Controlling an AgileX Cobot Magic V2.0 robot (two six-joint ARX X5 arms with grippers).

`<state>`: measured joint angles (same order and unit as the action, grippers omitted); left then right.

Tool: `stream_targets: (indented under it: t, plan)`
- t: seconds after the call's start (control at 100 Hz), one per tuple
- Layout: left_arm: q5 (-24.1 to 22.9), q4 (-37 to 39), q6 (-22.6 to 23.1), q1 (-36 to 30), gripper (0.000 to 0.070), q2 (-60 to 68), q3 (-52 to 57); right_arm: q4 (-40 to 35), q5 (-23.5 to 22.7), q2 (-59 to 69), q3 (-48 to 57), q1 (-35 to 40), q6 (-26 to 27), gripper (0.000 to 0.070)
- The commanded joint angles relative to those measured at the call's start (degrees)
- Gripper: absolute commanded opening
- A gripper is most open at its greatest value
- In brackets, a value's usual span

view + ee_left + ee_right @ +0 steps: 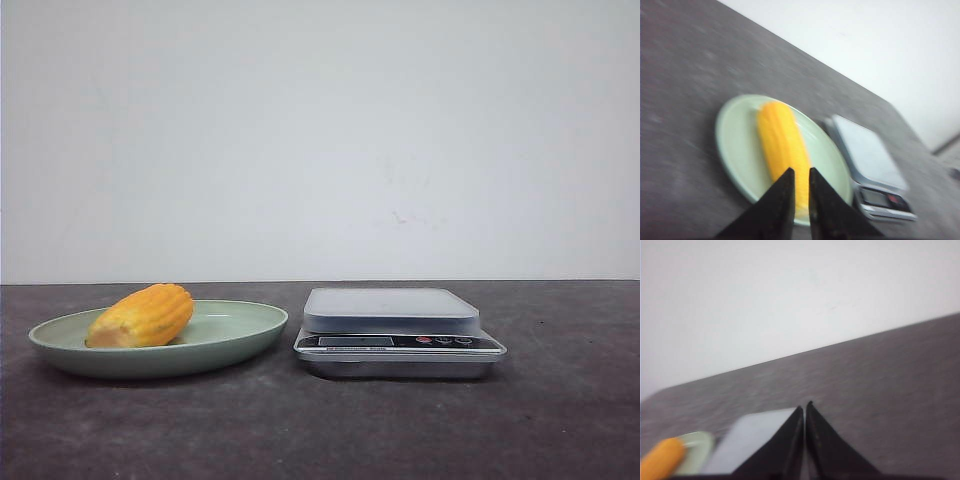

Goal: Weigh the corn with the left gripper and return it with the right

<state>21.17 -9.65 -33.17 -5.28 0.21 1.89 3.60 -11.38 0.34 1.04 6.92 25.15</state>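
Yellow-orange corn (pixel 142 315) lies on its side in a pale green plate (pixel 245 330) at the left of a dark grey table (pixel 560 420), its paler cut end turned toward the plate's left rim. Just beside the plate, to its right and not touching it, sits a silver kitchen scale (pixel 398 340) with a bare grey platform and a row of small buttons on its front panel. Neither arm appears in the front view. Seen from the left wrist, the left gripper (pixel 801 175) is short of the corn with its black fingers almost together, only a thin slit between them. Short of the scale, the right gripper (pixel 805 410) has its fingers pressed together, holding nothing.
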Motion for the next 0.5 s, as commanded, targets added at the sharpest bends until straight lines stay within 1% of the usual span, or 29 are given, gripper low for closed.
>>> stream_targets:
  t: [0.0,0.06,0.12,0.22,0.28,0.4,0.49]
  plan:
    - [2.38,-1.03,-3.02,0.04,0.0010,-0.02,0.66,0.55,-2.29,-0.13,1.77,0.07,4.70,0.0000]
    - [3.43,-1.25,-3.39,0.02,0.0011,-0.02,2.16,0.07,-3.67,-0.13,3.52,0.07,4.72,0.0000]
    - [3.72,-1.88,-3.37,0.02,0.0011,0.11,4.57,-1.38,-4.00,-0.07,5.92,0.07,4.66,0.0000]
    - [2.78,-2.97,-3.30,0.02,0.0010,1.44,10.16,-6.32,-4.07,1.51,12.37,0.07,3.69,0.0000]
    - [2.62,-2.93,-3.30,0.02,0.0010,3.26,14.05,-8.87,-4.74,3.61,16.63,0.07,1.49,0.0000]
    - [2.64,-2.89,-3.30,0.02,0.0011,9.01,23.30,-13.46,-7.82,9.92,26.12,0.07,-3.39,0.0000]
    - [2.62,-4.42,-2.84,0.02,0.0011,14.23,31.28,-20.26,-8.63,15.61,34.25,0.07,-6.34,0.0000]
